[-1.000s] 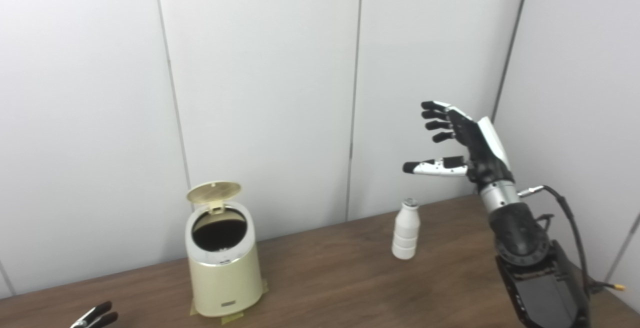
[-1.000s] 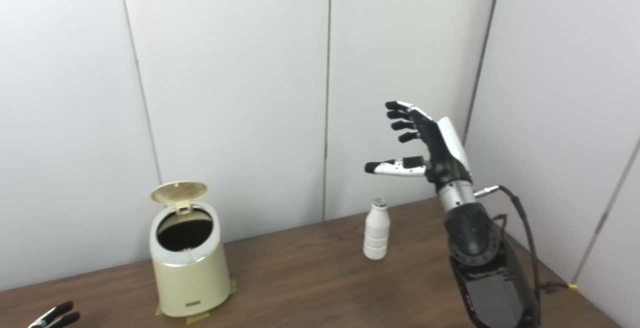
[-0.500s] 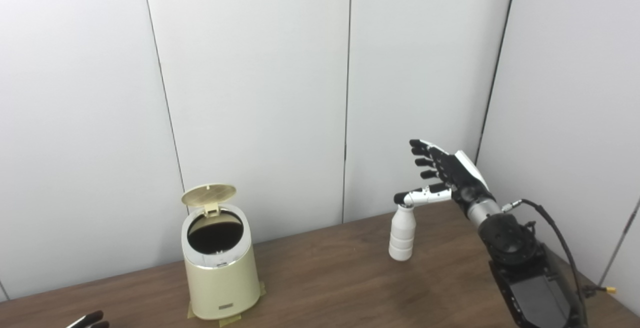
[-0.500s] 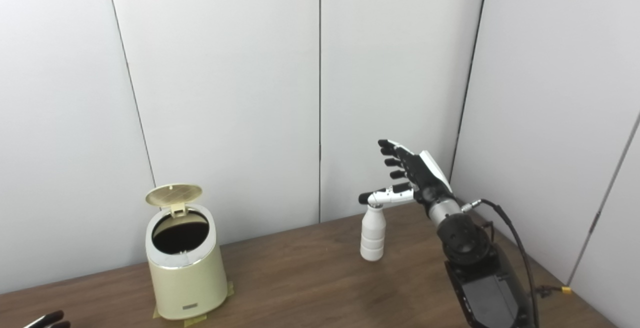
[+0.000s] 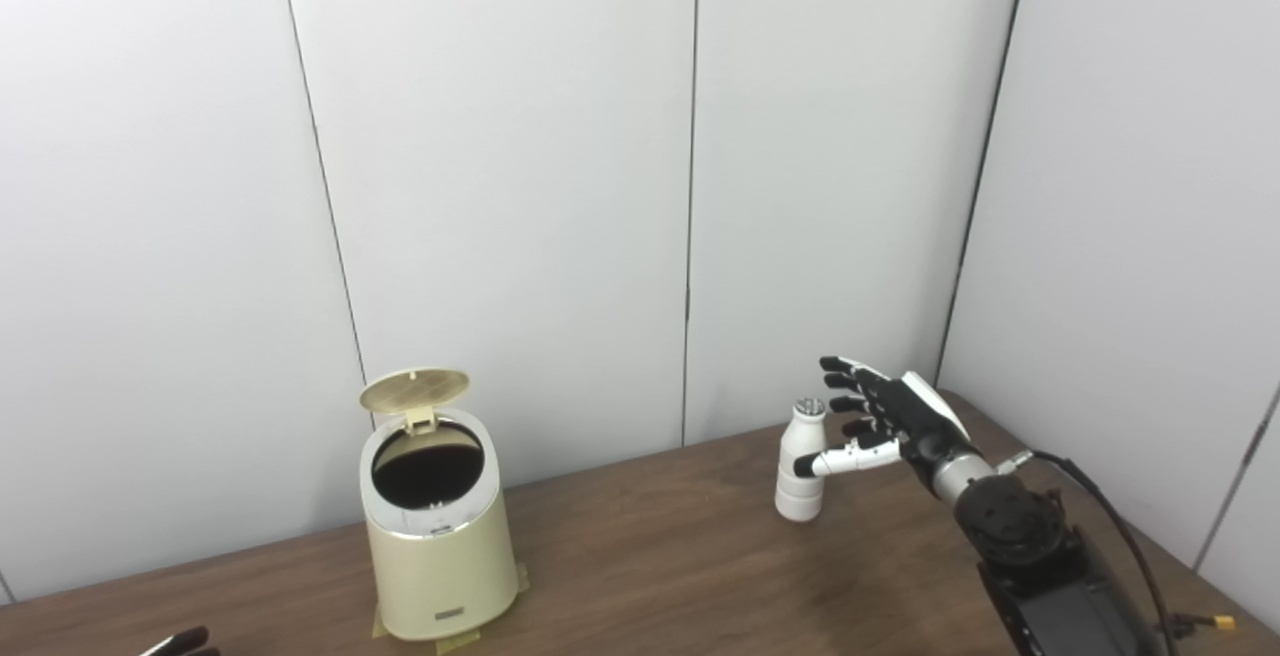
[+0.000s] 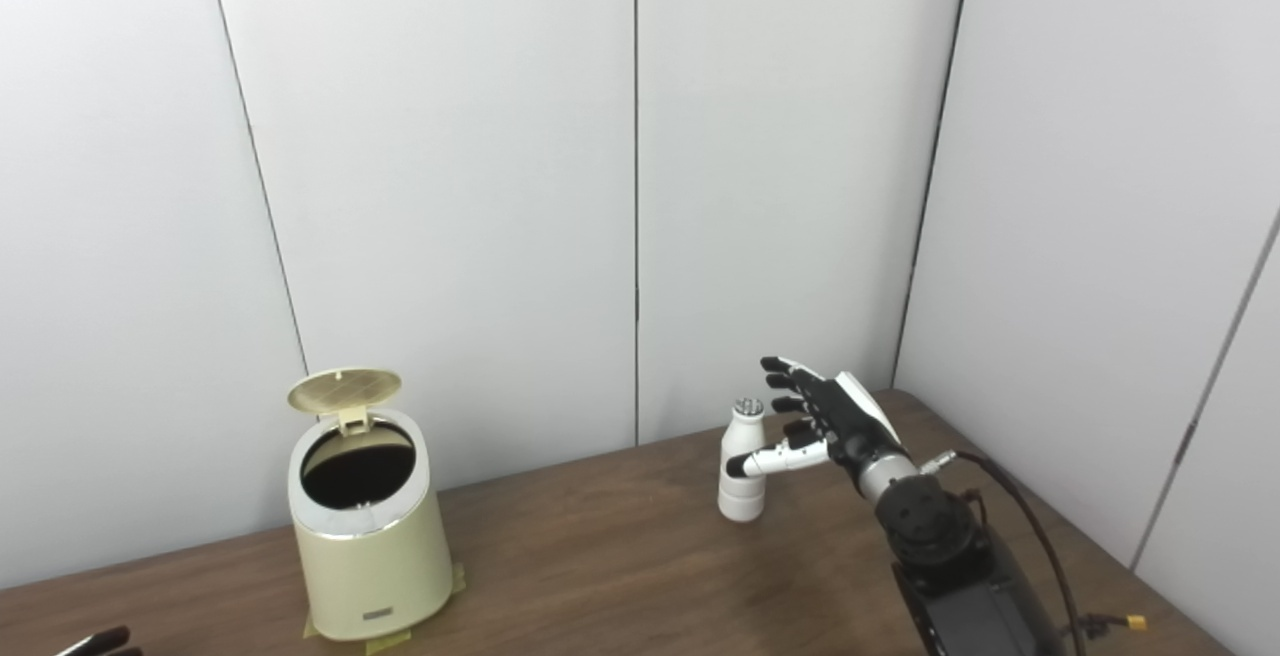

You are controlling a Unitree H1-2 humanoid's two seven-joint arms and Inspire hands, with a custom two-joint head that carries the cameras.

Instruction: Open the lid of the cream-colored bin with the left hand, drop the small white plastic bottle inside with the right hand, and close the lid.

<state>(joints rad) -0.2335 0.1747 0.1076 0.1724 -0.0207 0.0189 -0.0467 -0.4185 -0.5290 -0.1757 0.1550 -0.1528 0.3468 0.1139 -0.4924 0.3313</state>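
Observation:
The cream-colored bin (image 5: 440, 556) stands on the left of the wooden table (image 5: 660, 576), its round lid (image 5: 414, 389) tipped up and the dark inside showing. A small white plastic bottle (image 5: 800, 461) stands upright toward the right. My right hand (image 5: 885, 421) is open beside the bottle, fingers spread behind and to its right, thumb reaching across the bottle's front. It does not hold the bottle. Only the dark fingertips of my left hand (image 5: 185, 642) show at the bottom left edge, far from the bin.
White wall panels (image 5: 500, 166) close off the back and the right side of the table. Tape strips (image 5: 455, 641) fix the bin's base to the wood. A cable (image 5: 1130, 546) runs along my right forearm.
My right hand has come down from well above the bottle to the bottle's level, thumb now across its front. The camera has tilted, shifting the whole picture. The bin's lid stays up.

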